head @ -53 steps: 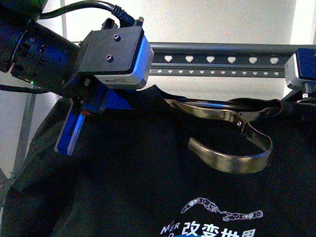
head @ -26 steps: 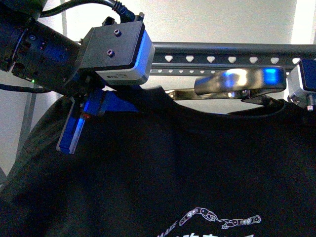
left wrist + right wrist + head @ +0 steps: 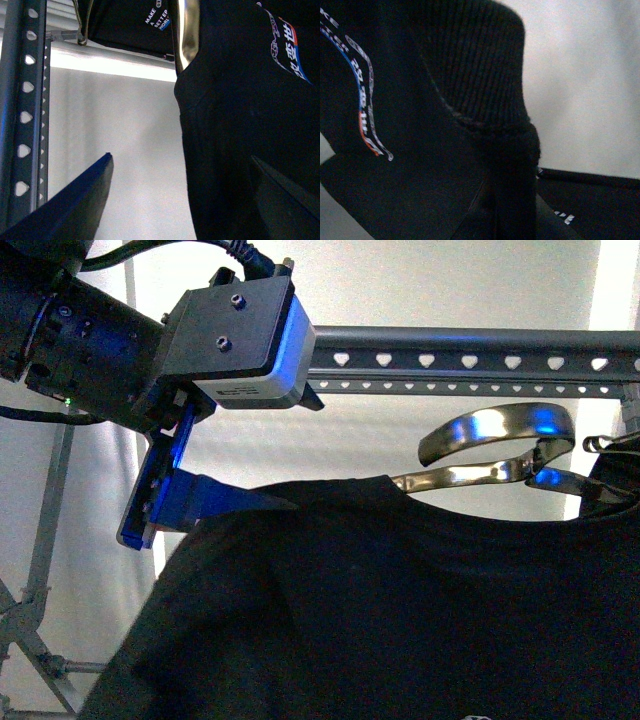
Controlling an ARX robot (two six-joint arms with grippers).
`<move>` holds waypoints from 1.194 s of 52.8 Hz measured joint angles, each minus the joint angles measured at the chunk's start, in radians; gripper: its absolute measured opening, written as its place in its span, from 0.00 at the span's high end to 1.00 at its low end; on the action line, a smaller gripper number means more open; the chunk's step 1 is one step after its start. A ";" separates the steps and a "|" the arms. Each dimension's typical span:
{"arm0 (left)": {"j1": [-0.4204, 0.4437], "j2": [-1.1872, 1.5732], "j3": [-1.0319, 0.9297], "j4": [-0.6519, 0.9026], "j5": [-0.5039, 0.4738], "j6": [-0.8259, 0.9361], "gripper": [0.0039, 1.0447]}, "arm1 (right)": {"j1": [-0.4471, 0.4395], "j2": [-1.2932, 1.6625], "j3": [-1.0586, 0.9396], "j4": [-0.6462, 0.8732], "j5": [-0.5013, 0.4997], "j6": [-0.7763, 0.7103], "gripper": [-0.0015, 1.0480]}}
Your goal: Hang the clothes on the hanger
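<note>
The black T-shirt hangs below the rack rail with heart-shaped holes. Its shiny metal-band hook stands above the collar, under the rail and apart from it. My left gripper is open by the shirt's left shoulder. In the left wrist view the left gripper has its blue fingers spread, with the shirt's edge between them, the rail to one side and the hook beyond. My right gripper is shut on the shirt's ribbed collar; it is outside the front view.
Grey frame tubes stand at the lower left. A white wall lies behind the rail.
The shirt has shifted right and down, away from my left gripper's fingers. The hook has swung up from lying on the shirt. The right gripper has left the front view.
</note>
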State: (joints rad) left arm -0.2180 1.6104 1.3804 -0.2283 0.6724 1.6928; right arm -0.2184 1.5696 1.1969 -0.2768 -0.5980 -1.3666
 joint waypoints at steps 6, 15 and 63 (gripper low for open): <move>0.003 0.000 -0.024 0.076 0.036 -0.075 0.04 | -0.031 0.000 -0.013 0.006 -0.006 0.135 0.95; 0.005 0.020 -0.155 0.687 -0.032 -0.776 0.06 | -0.061 -0.025 -0.042 0.009 -0.058 0.337 0.96; 0.216 -0.348 -0.707 0.821 -0.676 -1.704 0.90 | -0.126 -0.047 0.154 -0.001 -0.156 1.641 0.97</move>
State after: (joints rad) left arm -0.0017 1.2621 0.6731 0.5930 -0.0032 -0.0113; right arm -0.3447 1.5230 1.3510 -0.2779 -0.7544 0.2745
